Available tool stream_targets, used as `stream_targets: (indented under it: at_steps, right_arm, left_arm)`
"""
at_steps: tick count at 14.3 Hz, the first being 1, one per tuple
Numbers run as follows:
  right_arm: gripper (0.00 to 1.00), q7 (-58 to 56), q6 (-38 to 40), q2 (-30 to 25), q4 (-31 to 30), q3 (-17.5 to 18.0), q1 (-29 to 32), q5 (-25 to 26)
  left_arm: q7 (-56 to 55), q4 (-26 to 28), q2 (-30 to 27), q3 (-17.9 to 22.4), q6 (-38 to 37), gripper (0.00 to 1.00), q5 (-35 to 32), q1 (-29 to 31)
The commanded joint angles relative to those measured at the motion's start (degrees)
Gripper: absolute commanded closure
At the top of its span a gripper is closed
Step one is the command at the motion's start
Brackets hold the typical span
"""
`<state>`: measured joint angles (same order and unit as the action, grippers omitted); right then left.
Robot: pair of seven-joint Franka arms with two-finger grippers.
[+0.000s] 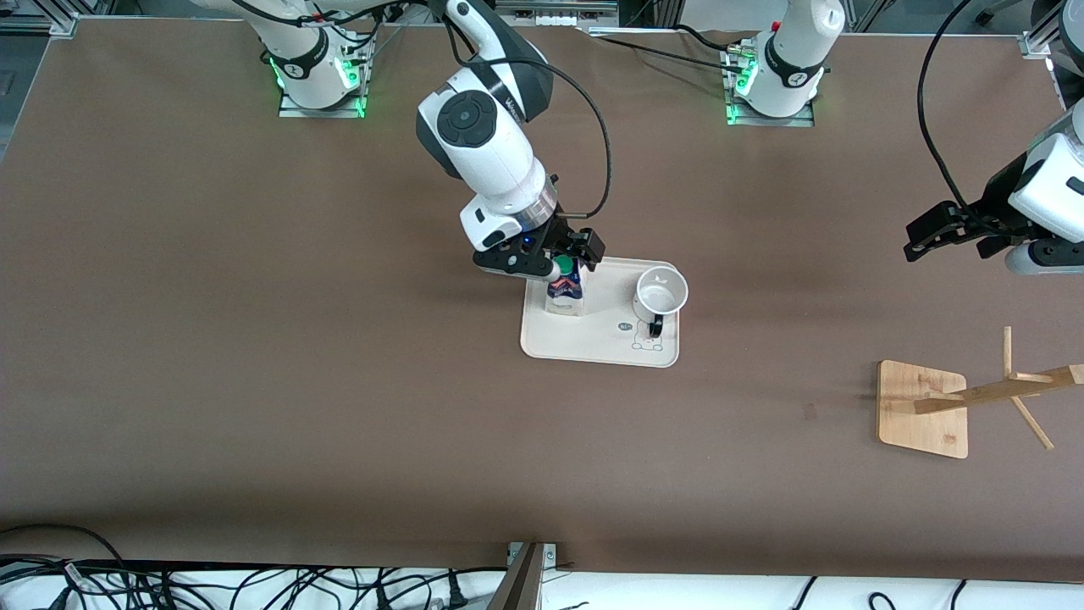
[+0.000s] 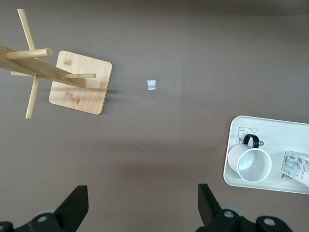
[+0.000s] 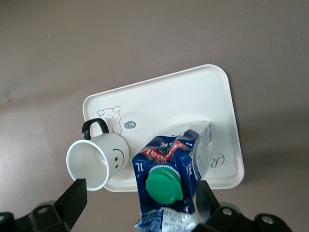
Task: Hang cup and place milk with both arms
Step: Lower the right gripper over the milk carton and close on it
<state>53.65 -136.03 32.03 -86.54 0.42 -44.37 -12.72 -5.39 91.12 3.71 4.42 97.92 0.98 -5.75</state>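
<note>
On the tray (image 1: 542,343), beside the cup (image 1: 660,292), the right gripper (image 1: 555,264) spans the milk (image 1: 565,292), fingers wide (grip unconfirmed): close squarely below the cap. The left gripper (image 1: 940,233) waits well apart, fingers spread, empty.

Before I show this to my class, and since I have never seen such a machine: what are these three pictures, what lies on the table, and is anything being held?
These are two white robot arms at a brown table, each ending in a two-fingered claw. One picture looks down from a high camera facing the arms; the other two come from cameras on each arm's wrist.

On the table lies a pale tray. On it stand a blue milk carton with a green cap and a white cup with a smiley face and a black handle. Toward the left arm's end stands a wooden rack with pegs.

The right claw sits around the carton's top, its fingers on either side; whether they grip yet is unclear. The left claw waits open over bare table, holding nothing.
</note>
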Motion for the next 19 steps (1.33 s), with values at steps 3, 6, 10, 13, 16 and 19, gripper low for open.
stream_targets:
  at_steps: [3, 6, 10, 13, 16, 19]
  right_arm:
    - [0.0, -0.04, -1.61, 3.04, 1.29, -0.68, -1.42, 2.7]
    - [0.0, 0.05, -1.61, 3.74, 1.29, -0.77, -1.95, 3.23]
    - [0.0, -0.74, -0.99, 3.39, 1.29, -0.77, -2.39, 4.63]
    - [0.0, -1.62, -0.29, 3.48, 1.2, -0.68, -2.3, 6.13]
    - [0.0, -3.29, 1.37, 3.39, 1.2, -0.77, -2.3, 6.22]
    - [0.0, -7.49, 5.14, 3.39, 1.29, -0.77, -2.3, 8.05]
  left_arm:
    - [-0.5, -1.74, 0.77, -0.29, -0.72, 0.0, -1.06, 0.21]
    - [-0.5, -1.74, 0.77, -0.29, -0.72, 0.0, -1.06, 0.21]
    - [-0.5, -1.74, 0.77, -0.29, -0.72, 0.0, -1.06, 0.21]
    - [-0.5, -1.74, 0.77, -0.29, -0.72, 0.0, -1.06, 0.21]
    - [-0.5, -1.74, 0.77, -0.29, -0.72, 0.0, -1.06, 0.21]
    - [-0.5, -1.74, 0.77, -0.29, -0.72, 0.0, -1.06, 0.21]
